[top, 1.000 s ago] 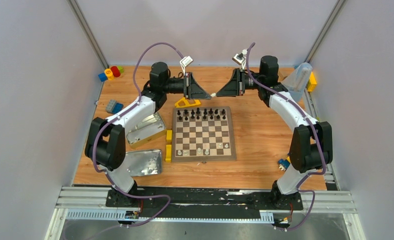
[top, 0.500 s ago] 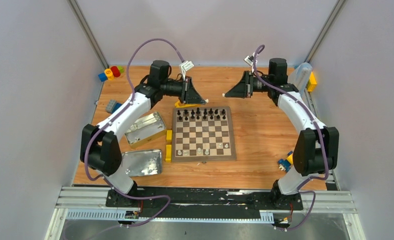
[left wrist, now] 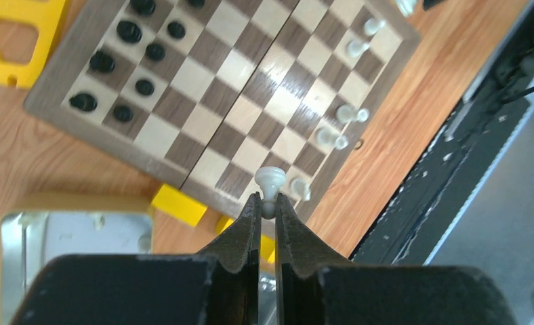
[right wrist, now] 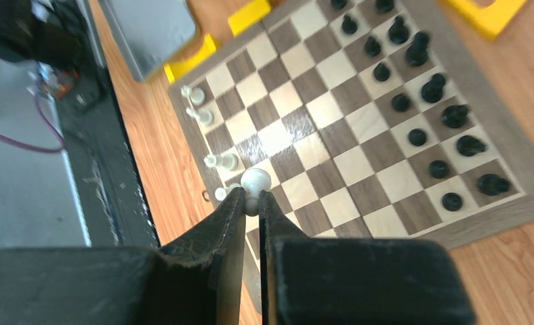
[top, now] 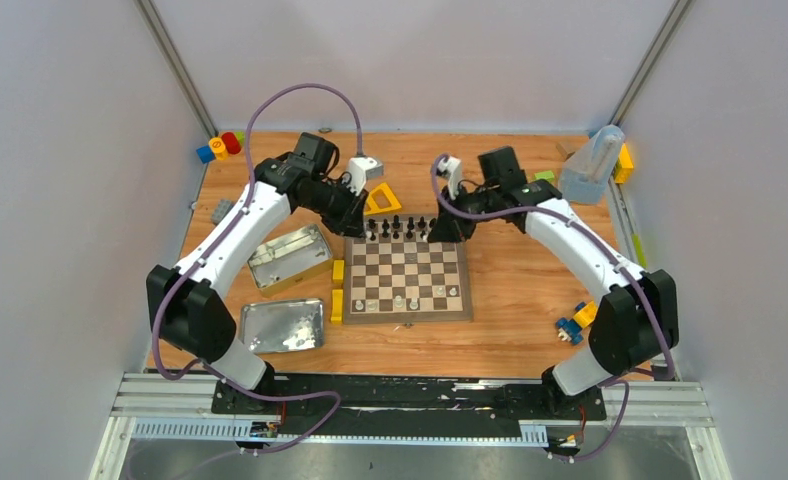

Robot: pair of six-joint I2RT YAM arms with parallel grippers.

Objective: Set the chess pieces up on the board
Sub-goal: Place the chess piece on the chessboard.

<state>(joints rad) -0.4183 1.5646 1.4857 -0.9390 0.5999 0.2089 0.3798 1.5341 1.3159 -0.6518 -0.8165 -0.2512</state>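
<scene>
Along the near edge of the board [top: 408,316], mid-bench, few white pieces [top: 400,300] stand. Above its far side the left pincer [left wrist: 268,205] is clamped on a pale piece [left wrist: 271,180] and the right pincer [right wrist: 251,198] on a second pale piece [right wrist: 255,180], by thin ends. Either could twist loose, or a low pass could topple the black pieces [top: 398,224] beneath.

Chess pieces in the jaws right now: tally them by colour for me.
White: 2, one piece in the left jaws, one in the right jaws
Black: 0
Total held: 2
</scene>
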